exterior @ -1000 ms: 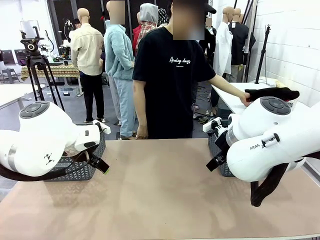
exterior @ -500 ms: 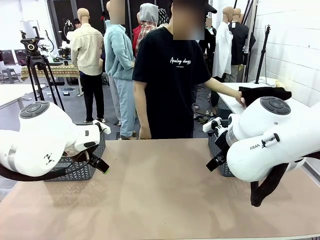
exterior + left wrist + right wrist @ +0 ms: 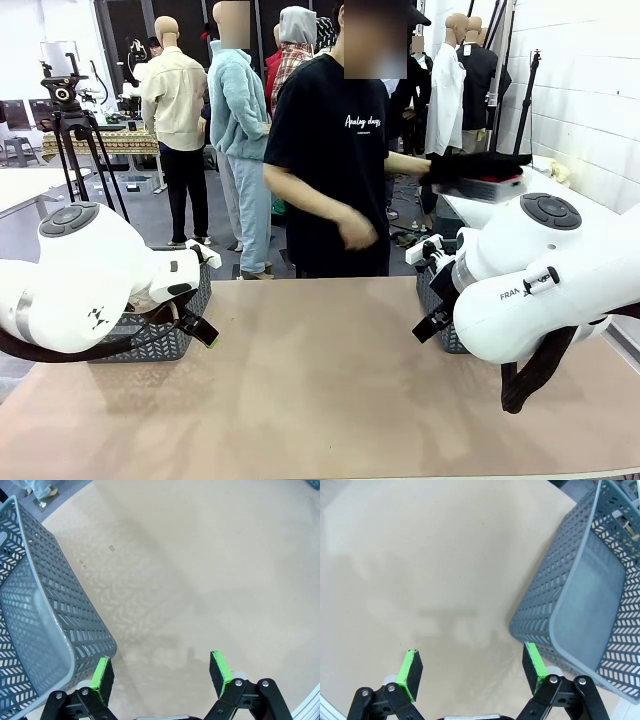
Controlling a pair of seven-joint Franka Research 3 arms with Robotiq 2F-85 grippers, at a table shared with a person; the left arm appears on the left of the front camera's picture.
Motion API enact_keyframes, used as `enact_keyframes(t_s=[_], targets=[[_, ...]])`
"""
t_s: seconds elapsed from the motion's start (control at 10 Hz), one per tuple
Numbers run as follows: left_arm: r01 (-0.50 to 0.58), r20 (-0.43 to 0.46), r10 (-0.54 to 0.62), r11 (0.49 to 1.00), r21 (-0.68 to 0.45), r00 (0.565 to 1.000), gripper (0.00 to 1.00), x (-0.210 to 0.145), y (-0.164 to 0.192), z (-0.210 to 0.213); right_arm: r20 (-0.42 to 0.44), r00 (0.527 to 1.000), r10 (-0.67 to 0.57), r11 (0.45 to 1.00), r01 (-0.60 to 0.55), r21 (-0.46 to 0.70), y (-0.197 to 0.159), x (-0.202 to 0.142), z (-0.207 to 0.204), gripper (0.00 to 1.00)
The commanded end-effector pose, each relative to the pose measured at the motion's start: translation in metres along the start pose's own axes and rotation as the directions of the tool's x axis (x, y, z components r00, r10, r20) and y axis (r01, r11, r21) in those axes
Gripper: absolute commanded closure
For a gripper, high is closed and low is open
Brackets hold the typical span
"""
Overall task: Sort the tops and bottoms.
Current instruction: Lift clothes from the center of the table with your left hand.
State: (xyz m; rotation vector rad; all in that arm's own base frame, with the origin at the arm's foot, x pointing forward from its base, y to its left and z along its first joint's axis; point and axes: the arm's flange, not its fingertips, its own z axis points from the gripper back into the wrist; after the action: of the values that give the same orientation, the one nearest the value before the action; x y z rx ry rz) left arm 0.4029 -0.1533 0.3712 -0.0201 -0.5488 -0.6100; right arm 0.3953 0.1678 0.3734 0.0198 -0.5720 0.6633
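Note:
Beyond the table's far edge, a person holds up a small pale basket of garments in one hand. A black piece point(image 3: 478, 165), one of the bottoms, lies on top; under it shows some red point(image 3: 494, 188), which I cannot identify. My left gripper point(image 3: 208, 336) point(image 3: 161, 666) hangs open over the bare tabletop beside the left basket. My right gripper point(image 3: 424, 328) point(image 3: 472, 664) is open too, just above the table next to the right basket. Neither holds anything.
A grey mesh basket point(image 3: 172, 340) point(image 3: 30, 630) stands at the table's left edge and another point(image 3: 438, 300) point(image 3: 585, 605) at the right edge. The tan table point(image 3: 320, 390) lies between them. A white side table point(image 3: 560, 185) stands behind at the right.
The person has lifted the basket of garments off the side table at the right and swung it leftward, turning toward my table. Both arms have stayed still.

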Motion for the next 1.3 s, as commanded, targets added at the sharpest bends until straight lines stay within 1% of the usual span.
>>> enact_keyframes(t_s=[0.0,0.8,0.9,1.0,1.1,1.2], targets=[[-0.004,0.0,0.004,1.0,0.0,1.0,0.0,0.0,0.002,0.0,0.0,1.0,-0.001,1.0,0.001,0.0,0.0,0.0,0.0,0.0],[0.0,0.0,0.0,1.0,0.0,1.0,0.0,0.0,0.0,0.0,0.0,1.0,0.0,1.0,0.0,0.0,0.0,0.0,0.0,0.0],[0.011,0.161,-0.026,0.995,0.097,0.987,0.0,-0.011,-0.021,0.074,0.049,0.998,0.049,0.994,-0.044,-0.105,0.038,-0.001,0.062,0.0],[0.003,0.253,-0.038,0.991,0.135,0.967,0.0,-0.038,-0.028,0.102,0.055,0.998,0.032,0.983,-0.021,-0.184,0.048,0.015,0.106,0.0],[-0.026,0.272,-0.014,0.99,0.142,0.962,0.0,-0.057,-0.025,0.12,0.072,0.996,0.06,0.966,-0.04,-0.254,0.049,0.014,0.134,0.0],[-0.061,0.284,0.014,0.986,0.155,0.959,0.0,-0.05,-0.021,0.148,0.113,0.991,0.072,0.962,-0.039,-0.269,0.061,0.002,0.149,0.0]])
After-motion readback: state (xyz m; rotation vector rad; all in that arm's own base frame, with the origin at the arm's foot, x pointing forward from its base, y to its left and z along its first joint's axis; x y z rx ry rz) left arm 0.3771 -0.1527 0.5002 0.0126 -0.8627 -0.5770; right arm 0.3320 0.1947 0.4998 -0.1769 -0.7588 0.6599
